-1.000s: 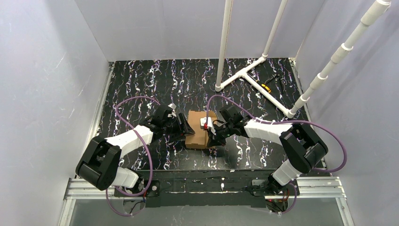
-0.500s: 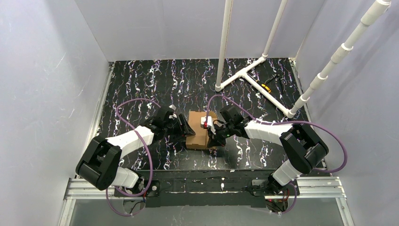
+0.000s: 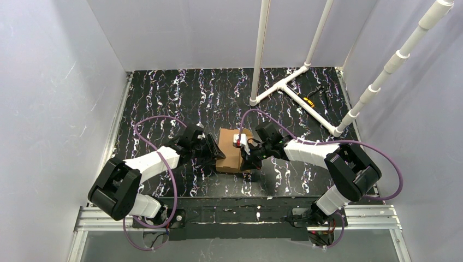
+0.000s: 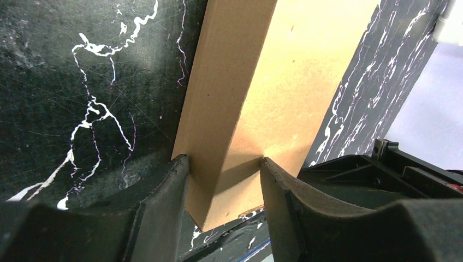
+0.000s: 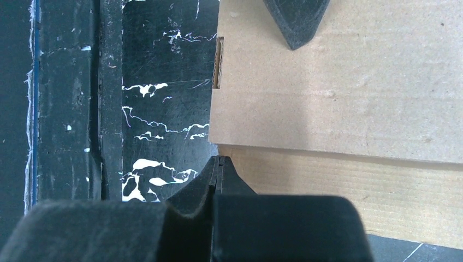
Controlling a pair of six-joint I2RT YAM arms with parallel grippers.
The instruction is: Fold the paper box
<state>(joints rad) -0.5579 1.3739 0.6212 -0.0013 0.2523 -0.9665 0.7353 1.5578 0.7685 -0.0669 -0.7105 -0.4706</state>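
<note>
The paper box (image 3: 232,154) is a small brown cardboard mailer lying flat and not yet fully folded shut at the table's middle. My left gripper (image 3: 214,153) straddles the box's left edge. In the left wrist view the box (image 4: 262,82) fills the middle, and my left gripper (image 4: 224,164) has one finger against the side wall and the other on the top face. My right gripper (image 3: 245,158) is at the box's right side. It is shut with nothing between its tips (image 5: 218,161), which touch the box's (image 5: 338,82) side wall. The left gripper's fingertip (image 5: 295,27) presses on the lid.
A white PVC pipe frame (image 3: 295,82) stands at the back right, with a small yellow and black tool (image 3: 309,100) beside it. Grey walls close in the black marbled table on three sides. An aluminium rail (image 3: 235,215) runs along the near edge.
My left gripper has slid right onto the box's left edge and its jaws have narrowed onto the cardboard. The right arm has hardly moved.
</note>
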